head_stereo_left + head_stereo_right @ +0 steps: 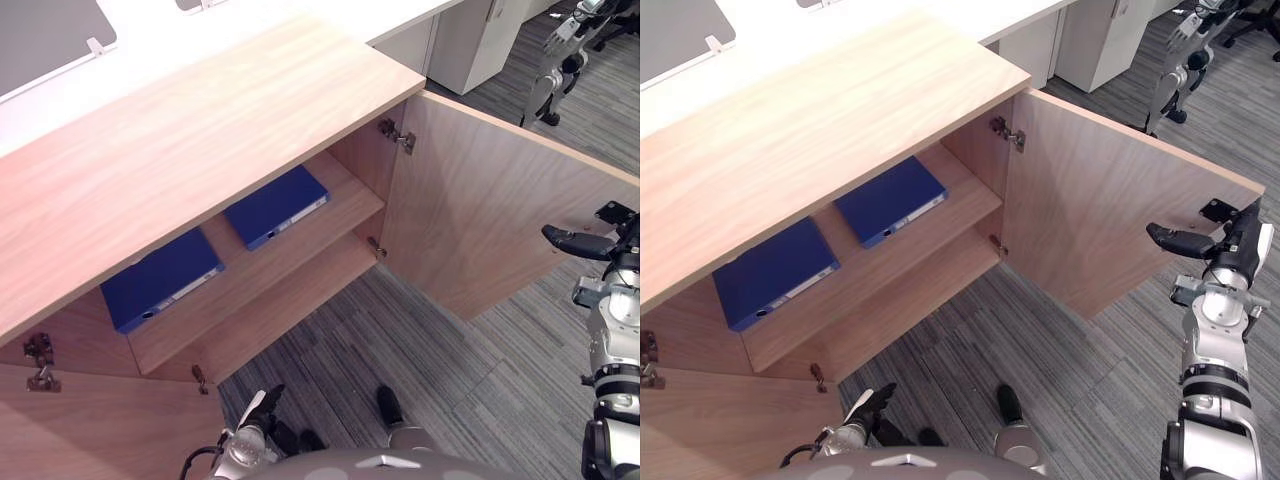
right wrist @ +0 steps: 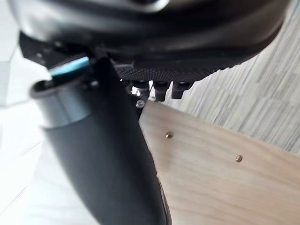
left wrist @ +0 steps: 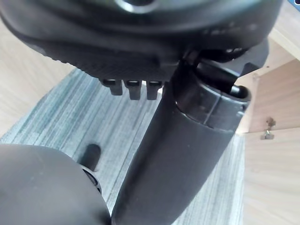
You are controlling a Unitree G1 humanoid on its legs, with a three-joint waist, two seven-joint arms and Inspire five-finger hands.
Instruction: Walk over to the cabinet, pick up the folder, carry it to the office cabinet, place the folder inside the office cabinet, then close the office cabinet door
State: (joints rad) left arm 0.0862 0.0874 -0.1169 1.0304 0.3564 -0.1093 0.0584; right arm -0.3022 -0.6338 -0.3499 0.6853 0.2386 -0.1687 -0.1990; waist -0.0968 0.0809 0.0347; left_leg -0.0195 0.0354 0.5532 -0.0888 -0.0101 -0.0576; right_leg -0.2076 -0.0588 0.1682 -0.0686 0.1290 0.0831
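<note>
Pale wood makes up the office cabinet, whose broad top runs across the head views. Both doors stand open: the right door swings out over the grey striped carpet, and the left door is cut off at the lower edge. Behind the cabinet lie a white desk surface and a white unit. Beside that unit is a silver-grey machine, too far off to make out.

Inside, the cabinet top overhangs the upper shelf and hides its back part. Two blue folders lie flat on this shelf, apart from each other: the right folder and the left folder. The left one lies behind the shelf's front edge. Neither hand holds a folder.

The right hand is raised at the free edge of the right door, its fingers relaxed and grasping nothing. Whether it touches the wood I cannot tell from the head views. The right wrist view adds the fingertips just above the door's edge and two small screws in the panel. The left hand hangs low near the carpet. The left wrist view shows its fingers released and empty.

Small metal hinges sit on the door frames.
</note>
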